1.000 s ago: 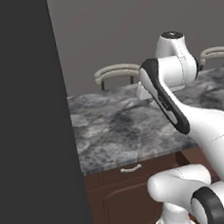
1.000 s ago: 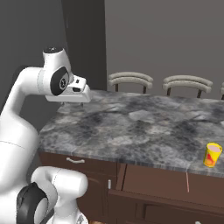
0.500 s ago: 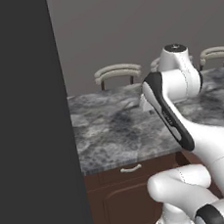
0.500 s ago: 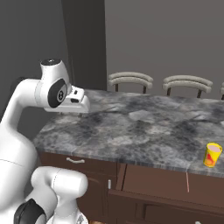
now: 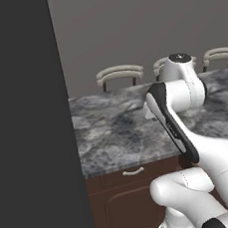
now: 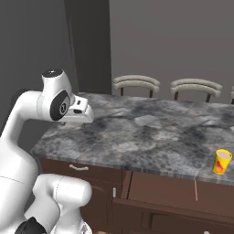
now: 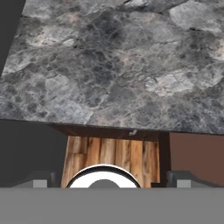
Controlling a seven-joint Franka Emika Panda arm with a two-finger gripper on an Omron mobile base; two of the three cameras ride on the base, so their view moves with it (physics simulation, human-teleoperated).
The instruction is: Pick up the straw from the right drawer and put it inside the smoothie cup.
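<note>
In the right base view, the arm's hand [image 6: 78, 109] is seen at about 9 o'clock, held over the left end of the grey marbled surface [image 6: 151, 137], well apart from the task's things. The jaws are spread wide and nothing is held between them; in the hand view the two dark tips are seen far apart at the bottom corners, below the surface's edge [image 7: 109, 78].

Under the surface's left part, a narrow drawer with a curved pale handle [image 6: 78, 167] is seen closed. To its right, at about 5 o'clock, the right drawer [image 6: 178, 194] is pulled out. The straw [image 6: 196, 190] is seen as a thin reddish line standing nearly upright in the drawer, below the cup. The cup [image 6: 222, 162] stands upright on the surface near its front edge, at about 4 o'clock.

Behind the surface, pale chair backs [image 6: 136, 83] are lined up.
</note>
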